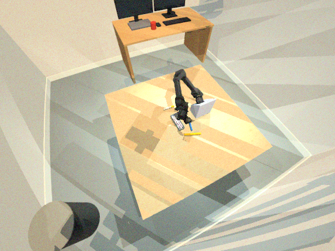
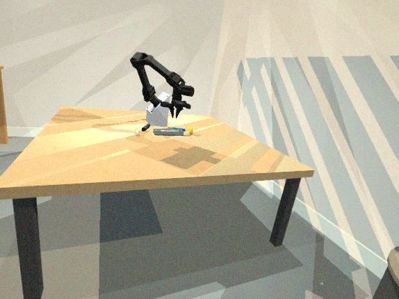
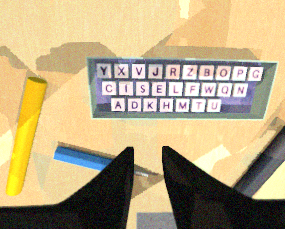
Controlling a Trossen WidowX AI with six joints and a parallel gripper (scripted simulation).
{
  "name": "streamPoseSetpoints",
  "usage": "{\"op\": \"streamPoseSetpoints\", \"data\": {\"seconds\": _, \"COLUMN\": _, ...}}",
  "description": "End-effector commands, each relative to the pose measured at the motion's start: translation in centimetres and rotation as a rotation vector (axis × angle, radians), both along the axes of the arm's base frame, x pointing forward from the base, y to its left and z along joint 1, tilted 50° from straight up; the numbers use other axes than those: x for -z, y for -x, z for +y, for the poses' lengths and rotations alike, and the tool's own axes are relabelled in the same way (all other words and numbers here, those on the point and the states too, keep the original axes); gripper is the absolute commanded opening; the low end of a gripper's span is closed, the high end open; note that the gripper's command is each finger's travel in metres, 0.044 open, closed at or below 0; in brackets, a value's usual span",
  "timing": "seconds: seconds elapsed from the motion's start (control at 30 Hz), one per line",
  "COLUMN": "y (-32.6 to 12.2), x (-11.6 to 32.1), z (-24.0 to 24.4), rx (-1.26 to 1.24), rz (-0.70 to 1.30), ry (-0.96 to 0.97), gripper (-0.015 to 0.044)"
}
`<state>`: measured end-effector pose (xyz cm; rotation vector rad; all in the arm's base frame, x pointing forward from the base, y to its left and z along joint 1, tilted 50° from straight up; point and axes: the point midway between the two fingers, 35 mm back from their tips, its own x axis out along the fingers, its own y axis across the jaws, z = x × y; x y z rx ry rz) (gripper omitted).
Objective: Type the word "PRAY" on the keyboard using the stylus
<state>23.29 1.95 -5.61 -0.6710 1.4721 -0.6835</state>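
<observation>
A small keyboard (image 1: 177, 123) (image 2: 168, 131) (image 3: 181, 90) with scrambled white letter keys lies flat on the wooden table (image 1: 163, 172) (image 2: 87, 160). A blue stylus (image 1: 190, 126) (image 2: 183, 129) (image 3: 82, 158) with a thin grey tip lies on the table beside the keyboard. In the wrist view its tip end runs under my left finger. My gripper (image 1: 187, 119) (image 2: 175, 112) (image 3: 147, 152) hangs above the table near the keyboard's long edge. Its fingers stand a little apart with nothing between them.
A yellow cylinder (image 1: 192, 133) (image 2: 190, 130) (image 3: 26, 133) lies past the stylus. A dark marker (image 2: 146, 127) (image 3: 261, 166) and a small white pen (image 1: 168, 108) (image 2: 137, 131) lie on the keyboard's other side. A white box (image 1: 201, 108) (image 2: 158, 116) stands by the arm's base.
</observation>
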Motion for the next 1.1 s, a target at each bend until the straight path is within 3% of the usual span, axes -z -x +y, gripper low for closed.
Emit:
{"op": "streamPoseSetpoints", "data": {"seconds": 0.0, "y": 0.9, "x": 1.4, "z": 0.5, "rx": -0.054, "rz": 0.121, "ry": 0.023, "gripper": 0.015}}
{"op": "streamPoseSetpoints", "data": {"seconds": 0.47, "y": 6.7, "x": 6.9, "z": 1.6, "rx": -0.458, "rz": 1.216, "ry": 0.3, "gripper": 0.015}}
{"op": "streamPoseSetpoints", "data": {"seconds": 1.07, "y": 6.7, "x": 7.2, "z": 1.3, "rx": -0.461, "rz": 1.231, "ry": 0.304, "gripper": 0.015}}
